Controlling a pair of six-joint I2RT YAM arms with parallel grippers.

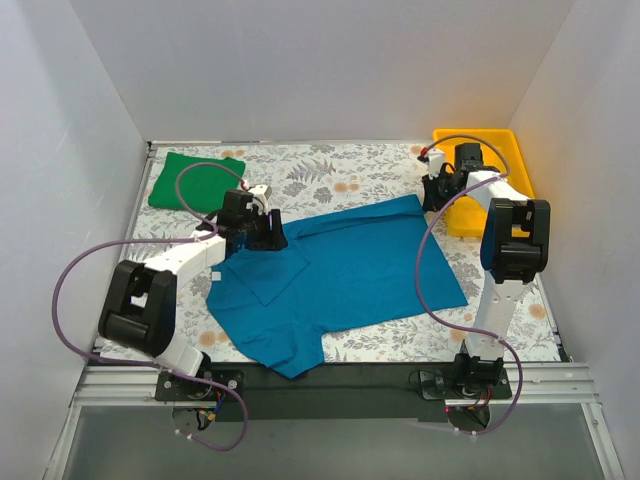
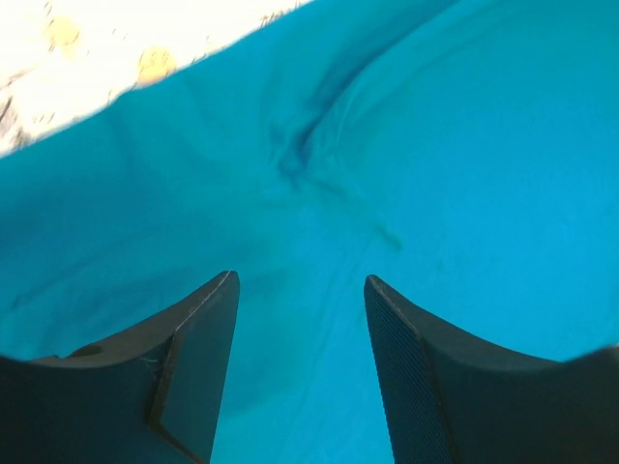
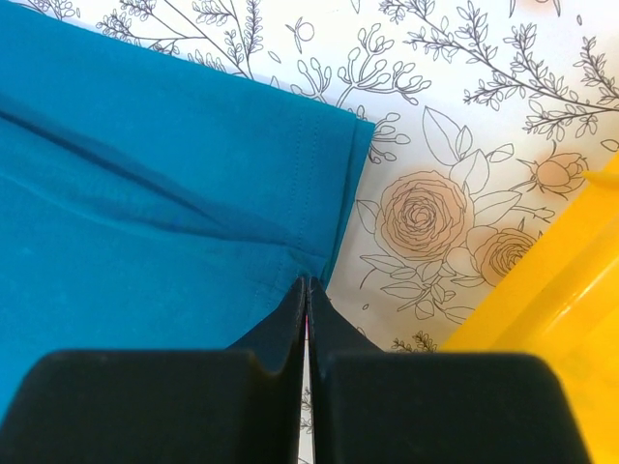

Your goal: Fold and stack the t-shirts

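The teal-blue t-shirt [image 1: 350, 270] lies spread across the middle of the flowered table, with one flap folded over at its left side. My left gripper [image 1: 268, 232] hovers close over its upper left part. In the left wrist view its jaws [image 2: 300, 278] stand open, with wrinkled teal cloth [image 2: 435, 145] filling the view beneath and nothing between them. My right gripper [image 1: 432, 195] is at the shirt's far right corner. There its fingers [image 3: 307, 280] are shut on the hem corner of the teal cloth [image 3: 145, 193], and creases run to the tips. The green t-shirt [image 1: 195, 182] lies folded at the back left.
A yellow plastic tray [image 1: 500, 150] stands at the back right, just behind and right of my right gripper, and its edge [image 3: 542, 309] shows in the right wrist view. White walls enclose the table on three sides. Purple cables loop off both arms.
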